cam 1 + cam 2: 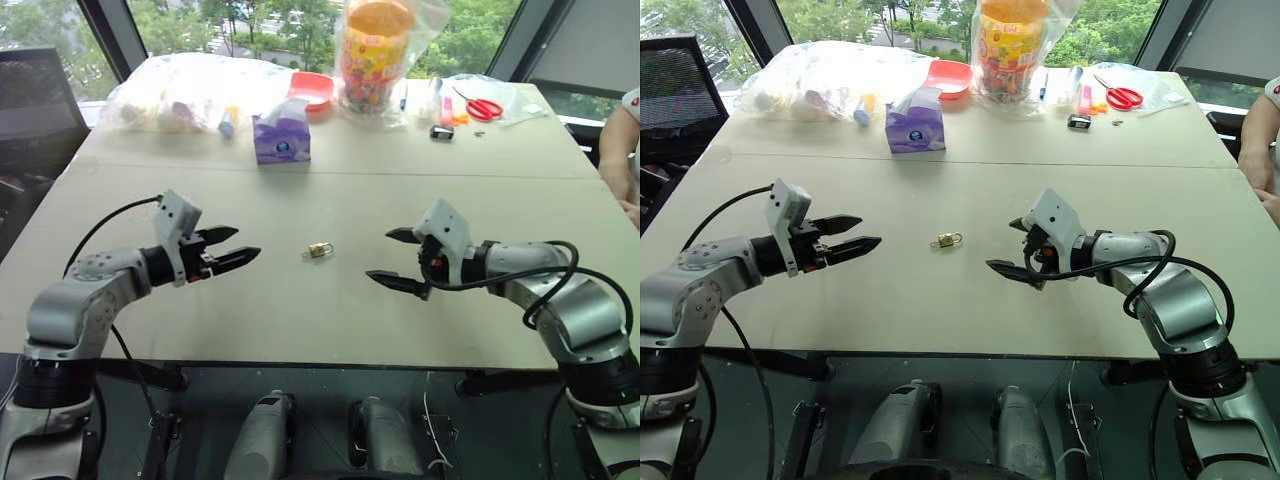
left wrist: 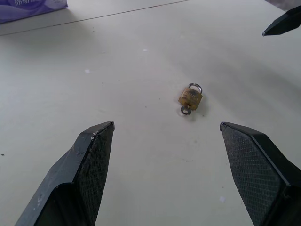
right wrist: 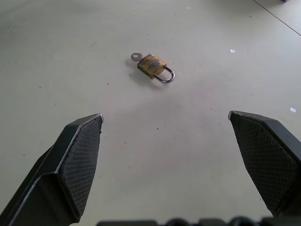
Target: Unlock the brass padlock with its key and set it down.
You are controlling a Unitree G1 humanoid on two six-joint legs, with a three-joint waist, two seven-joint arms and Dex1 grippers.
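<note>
Head views: padlock (image 1: 318, 250) lies flat on the table (image 1: 300, 310), dead centre between the two arms, touching neither. Left gripper (image 1: 238, 245) sits at its 9 o'clock, right gripper (image 1: 393, 258) at its 3 o'clock, both tips aimed inward, both jaws spread wide and empty. Clutter (tissue box (image 1: 281, 138), scissors (image 1: 484, 107), bags) is well off at 12 o'clock, not in the way. Left wrist view: fingers (image 2: 87, 165) wide apart, padlock ahead between them, key (image 2: 186, 110) seated in the body's keyway, bow sticking out opposite the shackle. Right wrist view: same picture from the other side, key bow at the padlock's 10 o'clock, shackle at 4 o'clock; the shackle looks seated in the body, so I read it as locked, though it's small. Judgement: nothing picked up, unlock not done; grasp, key turn and set-down all remain.
</note>
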